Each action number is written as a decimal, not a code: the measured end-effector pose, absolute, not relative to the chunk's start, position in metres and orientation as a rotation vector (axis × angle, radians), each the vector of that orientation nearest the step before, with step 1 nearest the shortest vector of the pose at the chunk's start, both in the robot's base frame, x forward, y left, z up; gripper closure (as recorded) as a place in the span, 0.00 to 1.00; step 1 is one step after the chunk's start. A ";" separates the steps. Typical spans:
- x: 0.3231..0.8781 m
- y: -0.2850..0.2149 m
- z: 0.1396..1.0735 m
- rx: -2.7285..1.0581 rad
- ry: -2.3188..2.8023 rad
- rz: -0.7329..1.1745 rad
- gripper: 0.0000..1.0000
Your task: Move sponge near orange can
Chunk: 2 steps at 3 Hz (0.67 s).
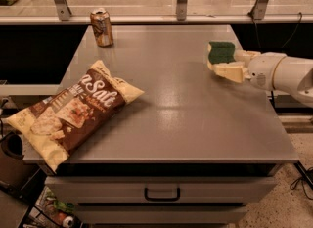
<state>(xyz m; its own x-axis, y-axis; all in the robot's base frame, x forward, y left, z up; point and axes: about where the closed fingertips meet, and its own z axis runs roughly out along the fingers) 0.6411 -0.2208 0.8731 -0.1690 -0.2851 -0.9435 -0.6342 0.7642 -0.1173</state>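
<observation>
Camera view shows the tool [224,61] clamped on the sponge [221,52] at the right side of the bench [186,119], seemingly held off the surface for carrying, well apart from the orange can [101,27] at the far-left corner.

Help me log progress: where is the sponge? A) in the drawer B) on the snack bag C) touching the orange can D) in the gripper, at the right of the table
D: the sponge is held in the gripper over the right side of the table, far from the orange can at back left.
</observation>
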 end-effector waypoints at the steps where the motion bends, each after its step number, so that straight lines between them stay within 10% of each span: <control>1: 0.653 -0.211 0.906 -0.776 1.734 0.333 1.00; 2: 0.669 -0.192 0.940 -0.843 1.719 0.318 1.00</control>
